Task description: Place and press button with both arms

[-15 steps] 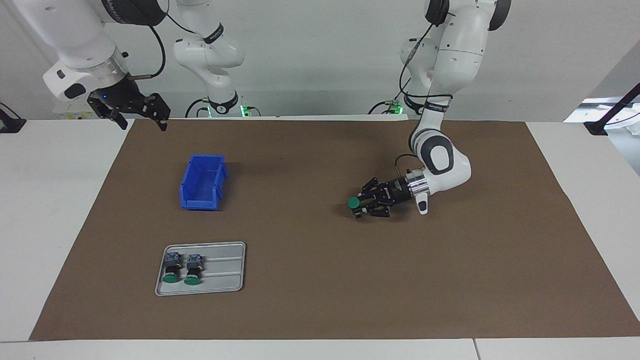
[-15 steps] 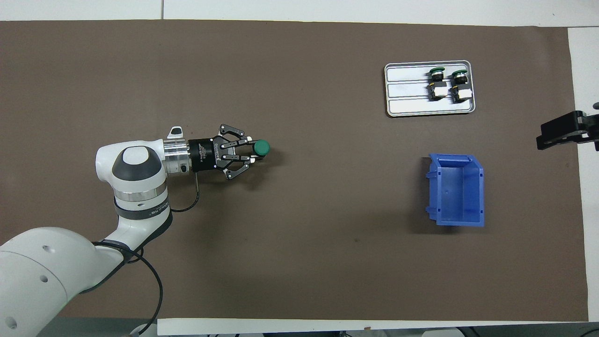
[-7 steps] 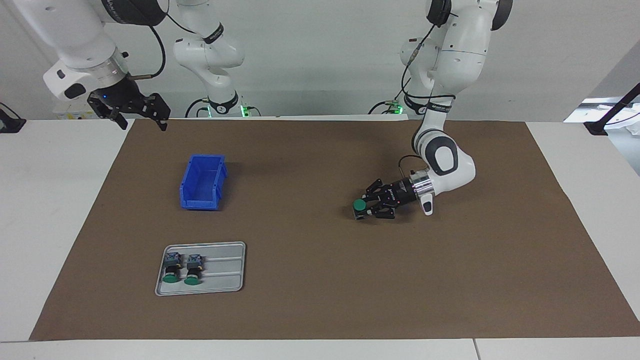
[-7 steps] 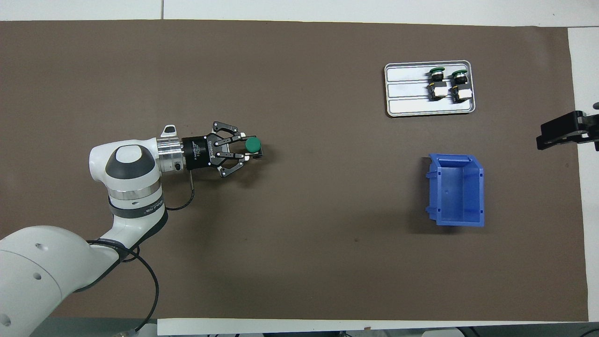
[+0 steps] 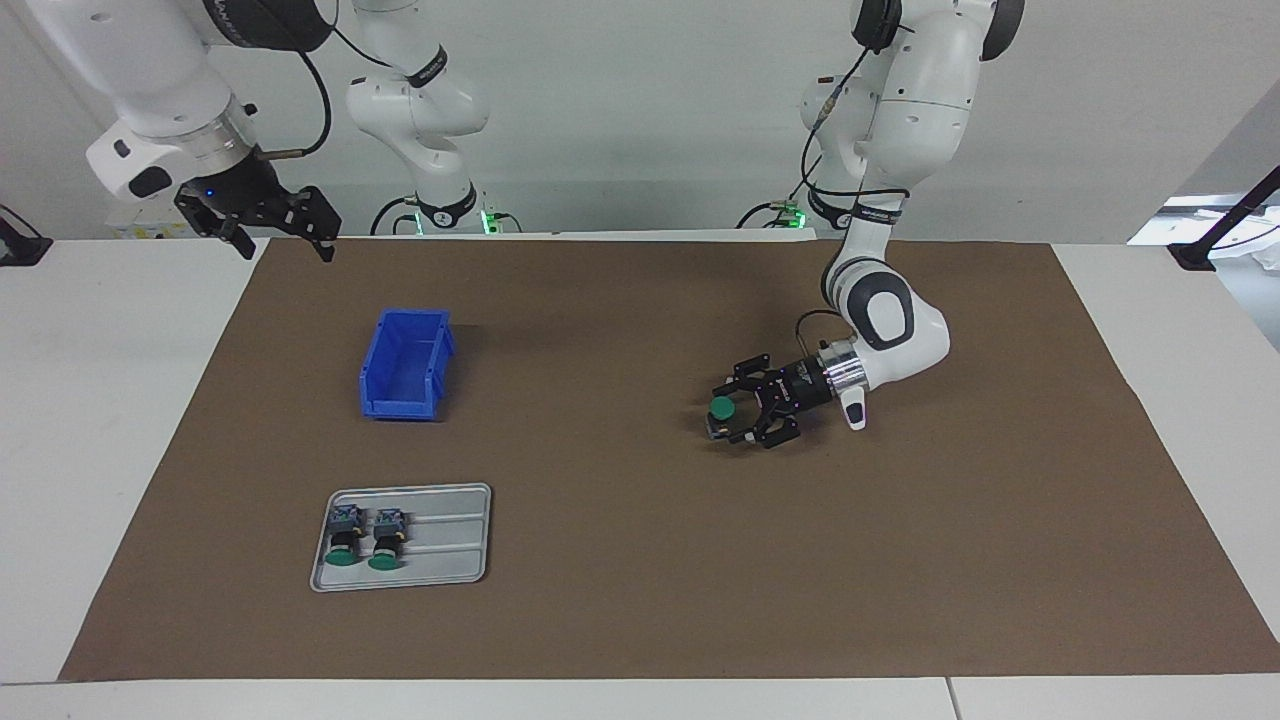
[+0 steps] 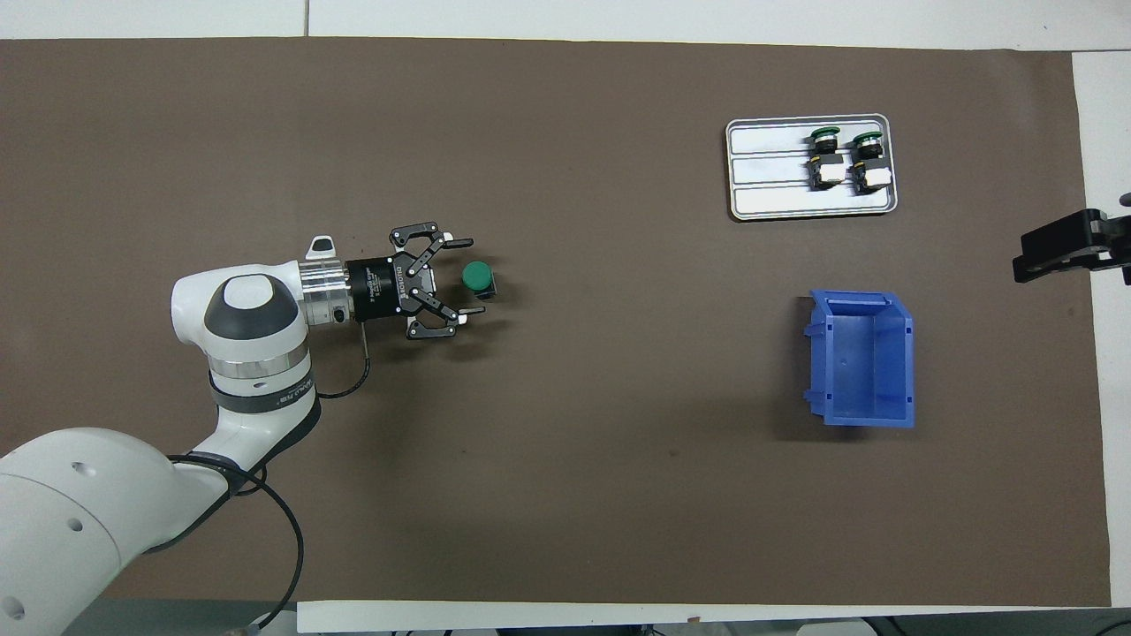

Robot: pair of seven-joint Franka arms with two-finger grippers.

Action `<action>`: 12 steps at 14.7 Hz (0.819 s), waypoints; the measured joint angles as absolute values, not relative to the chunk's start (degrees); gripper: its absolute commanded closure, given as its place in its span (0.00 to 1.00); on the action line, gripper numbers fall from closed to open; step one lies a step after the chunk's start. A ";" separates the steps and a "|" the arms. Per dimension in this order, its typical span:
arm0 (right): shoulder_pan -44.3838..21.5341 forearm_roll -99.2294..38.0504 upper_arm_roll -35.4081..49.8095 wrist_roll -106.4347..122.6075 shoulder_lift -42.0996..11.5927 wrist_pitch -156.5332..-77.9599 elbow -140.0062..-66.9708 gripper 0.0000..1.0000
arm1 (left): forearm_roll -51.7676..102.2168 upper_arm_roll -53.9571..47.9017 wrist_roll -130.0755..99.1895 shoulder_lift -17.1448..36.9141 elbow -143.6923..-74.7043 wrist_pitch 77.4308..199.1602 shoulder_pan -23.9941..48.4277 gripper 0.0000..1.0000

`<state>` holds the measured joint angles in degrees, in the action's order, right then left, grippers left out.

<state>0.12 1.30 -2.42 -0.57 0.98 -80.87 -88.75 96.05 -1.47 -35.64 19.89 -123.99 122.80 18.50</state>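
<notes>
A button (image 5: 720, 408) (image 6: 477, 276) stands on the brown mat (image 5: 640, 600) with its green cap up, toward the left arm's end of the table. My left gripper (image 5: 724, 414) (image 6: 470, 275) lies low and level around it, open. One finger stands on each side of the button, and a gap shows between them and the cap. My right gripper (image 5: 285, 245) (image 6: 1051, 252) waits open and holds nothing. It hangs over the mat's edge at the right arm's end.
A grey tray (image 5: 450, 545) (image 6: 769, 172) holds two more buttons (image 5: 365, 540) (image 6: 846, 159) lying side by side. A blue bin (image 5: 405, 365) (image 6: 861, 358) stands nearer to the robots than the tray. The green-lit bases of my two white arms stand off the table's robot end.
My left gripper has set the button down on the mat and opened wide, letting go of it. The right arm has not moved.
</notes>
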 measured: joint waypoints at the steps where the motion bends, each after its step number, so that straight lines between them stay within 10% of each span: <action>1: 0.12 1.30 -2.42 -0.57 0.98 -80.87 -88.75 0.01 | 96.05 -1.46 -35.45 19.72 -124.04 122.82 18.50 0.00; 12: 0.12 1.30 -2.42 -0.57 0.98 -80.87 -88.75 0.01 | 87.45 -1.00 -36.51 12.34 -127.02 125.47 18.25 0.00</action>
<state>0.12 1.30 -2.42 -0.57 0.98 -80.87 -88.75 87.45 -1.00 -36.51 12.34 -127.02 125.47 18.25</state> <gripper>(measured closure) 0.009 0.000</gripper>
